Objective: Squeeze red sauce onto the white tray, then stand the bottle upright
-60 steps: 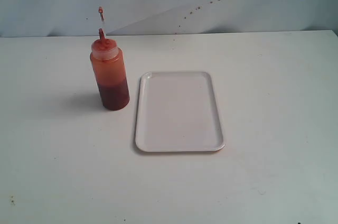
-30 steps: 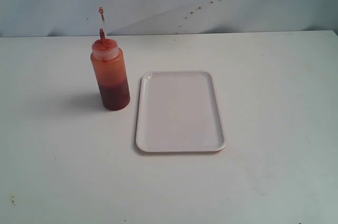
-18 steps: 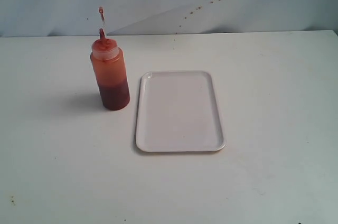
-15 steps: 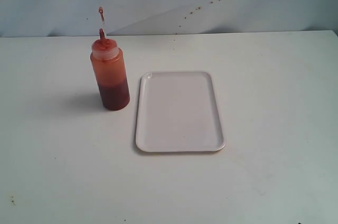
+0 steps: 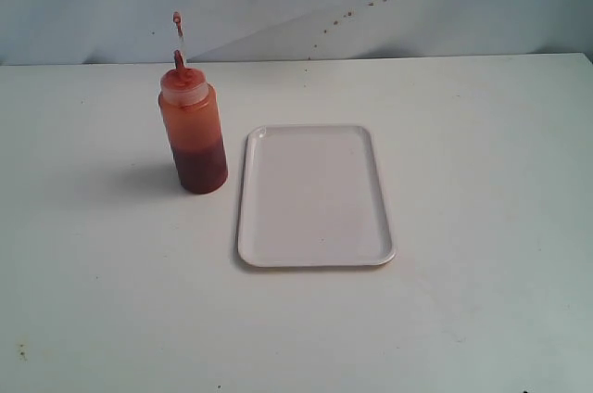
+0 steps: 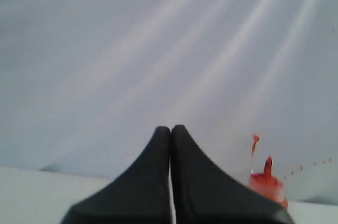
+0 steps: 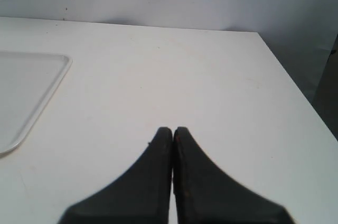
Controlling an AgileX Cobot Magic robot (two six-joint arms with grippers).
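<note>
The white table (image 5: 482,133) carried the white tray (image 5: 315,226), lying flat and bare, evidently the target for a squeeze not yet begun. Just beside the tray's long edge, on the left arm's side, the bottle (image 5: 193,133) stood upright with its red sauce (image 5: 200,169) settled low and its nozzle (image 5: 179,60) seemingly uncapped for pouring. The left gripper (image 6: 170,131) and right gripper (image 7: 173,131) were clenched tip to tip on nothing, both clear of the tray.

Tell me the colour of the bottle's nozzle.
Red; the nozzle on the bottle shows best in the exterior view.
</note>
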